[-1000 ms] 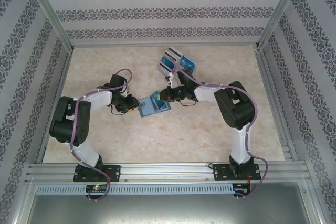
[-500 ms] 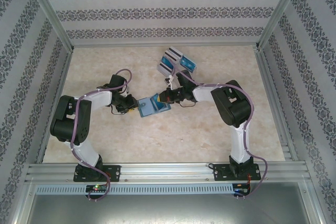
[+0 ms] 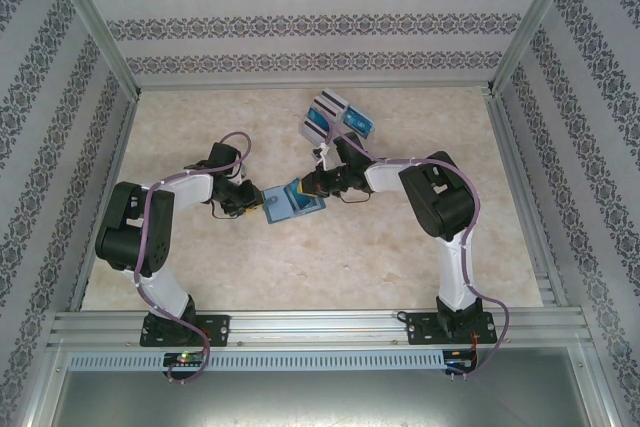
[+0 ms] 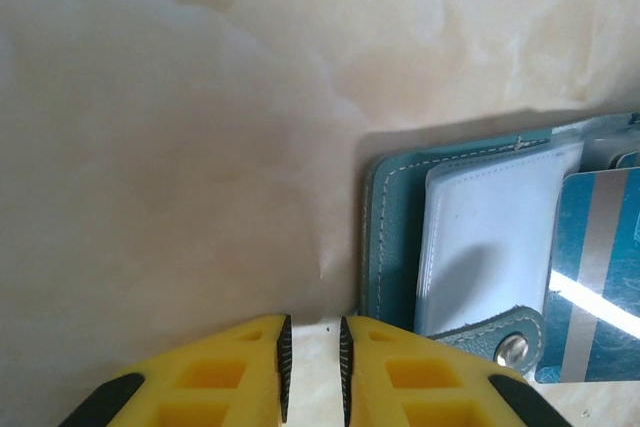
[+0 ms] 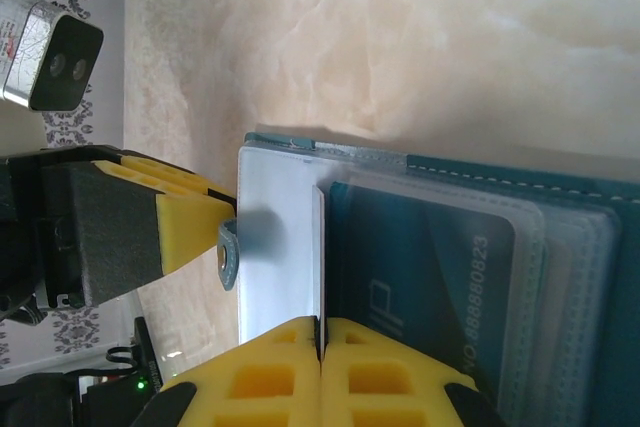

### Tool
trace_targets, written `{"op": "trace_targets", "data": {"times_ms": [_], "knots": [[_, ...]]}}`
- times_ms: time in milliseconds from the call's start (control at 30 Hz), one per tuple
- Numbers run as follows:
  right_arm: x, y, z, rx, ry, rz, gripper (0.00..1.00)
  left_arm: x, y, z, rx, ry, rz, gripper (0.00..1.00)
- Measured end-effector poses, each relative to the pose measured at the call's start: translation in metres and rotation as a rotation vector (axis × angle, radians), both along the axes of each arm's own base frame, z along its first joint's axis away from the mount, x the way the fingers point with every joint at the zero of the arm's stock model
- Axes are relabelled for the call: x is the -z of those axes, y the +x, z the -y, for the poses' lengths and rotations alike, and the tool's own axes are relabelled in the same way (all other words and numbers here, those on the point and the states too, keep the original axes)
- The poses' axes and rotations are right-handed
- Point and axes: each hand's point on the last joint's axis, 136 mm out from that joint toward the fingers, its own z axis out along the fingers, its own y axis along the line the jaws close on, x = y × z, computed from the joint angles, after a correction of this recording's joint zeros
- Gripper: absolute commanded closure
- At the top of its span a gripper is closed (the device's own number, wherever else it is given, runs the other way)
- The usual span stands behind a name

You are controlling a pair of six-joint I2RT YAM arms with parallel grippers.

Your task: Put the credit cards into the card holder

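The teal card holder (image 3: 290, 205) lies open in the middle of the table, its clear pockets (image 4: 490, 237) facing up. My right gripper (image 5: 320, 325) is shut on a teal credit card (image 4: 598, 277) with a silver stripe. That card stands on edge over the holder's pockets and shows as a thin line (image 5: 320, 257) in the right wrist view. A dark teal card (image 5: 430, 287) sits inside a pocket. My left gripper (image 4: 312, 329) is low at the holder's left edge (image 4: 385, 247), its jaws a narrow gap apart with bare table between them. The snap tab (image 4: 510, 345) lies just right of its fingers.
Several loose credit cards (image 3: 336, 117), white-grey and blue, lie fanned at the back of the table behind my right gripper (image 3: 313, 187). Patterned walls and aluminium rails (image 3: 300, 325) close in the table on all sides. My left gripper (image 3: 253, 201) faces the right one across the holder.
The left jaws have narrowed. The right gripper has edged left with its card, further over the holder. The holder has barely shifted.
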Motion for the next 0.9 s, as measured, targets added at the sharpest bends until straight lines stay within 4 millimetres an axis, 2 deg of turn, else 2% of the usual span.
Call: {"op": "trace_targets", "data": {"times_ms": [233, 467, 767, 900], "knots": [[0.0, -0.002, -0.009, -0.013, -0.004, -0.012, 1.0, 0.0, 0.0, 0.001, -0.002, -0.005, 0.003, 0.79], [0.003, -0.002, -0.01, -0.009, -0.017, -0.013, 1.0, 0.0, 0.001, 0.001, -0.001, -0.008, 0.006, 0.8], [0.006, -0.006, -0.022, 0.003, -0.056, 0.032, 1.0, -0.002, 0.004, 0.005, 0.006, -0.022, 0.019, 0.81], [0.006, -0.007, -0.021, 0.033, -0.079, 0.045, 1.0, -0.001, 0.004, 0.005, 0.004, -0.024, 0.022, 0.82]]}}
